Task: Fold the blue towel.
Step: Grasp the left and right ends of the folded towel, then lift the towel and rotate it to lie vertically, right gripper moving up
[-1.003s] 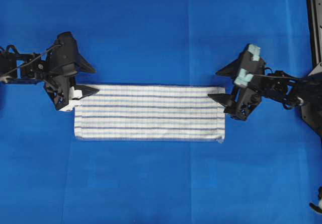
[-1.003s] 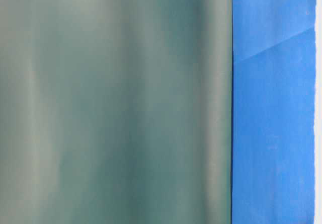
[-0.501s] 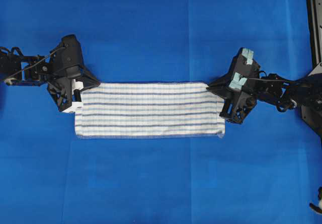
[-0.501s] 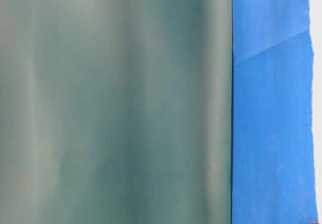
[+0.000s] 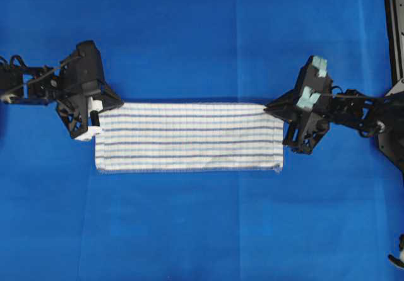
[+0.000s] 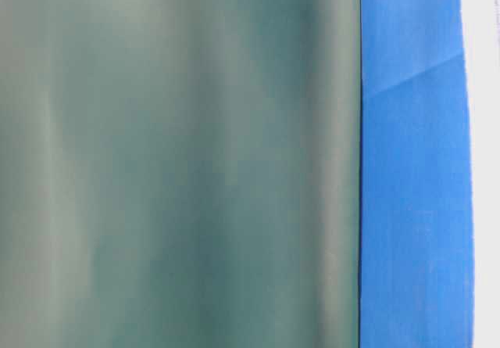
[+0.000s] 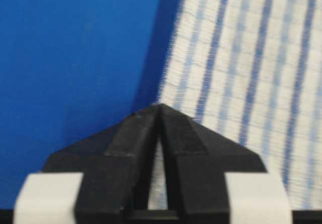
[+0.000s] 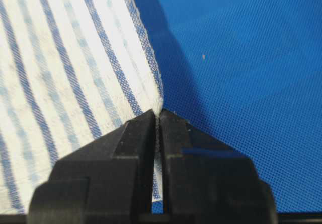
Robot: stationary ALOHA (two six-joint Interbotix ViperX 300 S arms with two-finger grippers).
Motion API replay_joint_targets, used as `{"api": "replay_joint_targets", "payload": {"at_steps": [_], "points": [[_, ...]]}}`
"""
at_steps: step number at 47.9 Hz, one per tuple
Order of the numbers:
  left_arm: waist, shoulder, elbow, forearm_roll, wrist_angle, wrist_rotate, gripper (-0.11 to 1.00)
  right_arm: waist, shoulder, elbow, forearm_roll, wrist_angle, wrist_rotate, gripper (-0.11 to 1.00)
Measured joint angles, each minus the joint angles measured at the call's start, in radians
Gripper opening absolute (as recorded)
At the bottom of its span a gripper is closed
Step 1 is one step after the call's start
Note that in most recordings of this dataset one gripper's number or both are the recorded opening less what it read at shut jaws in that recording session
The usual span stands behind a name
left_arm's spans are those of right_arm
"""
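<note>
Right now the blue towel point(image 5: 188, 136) lies flat as a long, narrow strip near the middle of the blue table covering point(image 5: 202, 35), its long axis running from one arm's side to the other, well clear of every edge of the covering. Each short end has an arm at it: the left gripper point(image 5: 104, 107) sits at the far left corner and the right gripper point(image 5: 273, 108) at the far right corner, so both hold the same long far edge and neither is nearer than the other. In the left wrist view the jaws of the left gripper point(image 7: 160, 114) are pressed together with striped cloth pinched between them, and in the right wrist view the right gripper point(image 8: 157, 117) is likewise clamped on the hem. A fold from here likely means carrying that far edge toward the near long edge, which lies free. Nothing else rests on the covering to block that path. The table-level view shows only a blurred grey-green surface, a band of blue and a strip of white.
</note>
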Motion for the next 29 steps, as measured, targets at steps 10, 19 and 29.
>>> {"api": "replay_joint_targets", "payload": {"at_steps": [10, 19, 29], "points": [[-0.011, -0.120, -0.035, 0.000, 0.127, 0.000, 0.01, -0.008, -0.137, 0.020, 0.000, 0.055, -0.026, 0.03], [-0.028, -0.187, -0.048, 0.002, 0.173, 0.000, 0.01, -0.009, -0.212, 0.018, 0.000, 0.089, -0.060, 0.03], [-0.046, -0.190, -0.048, 0.000, 0.176, -0.025, 0.01, -0.011, -0.216, 0.018, 0.000, 0.092, -0.061, 0.03]]}}
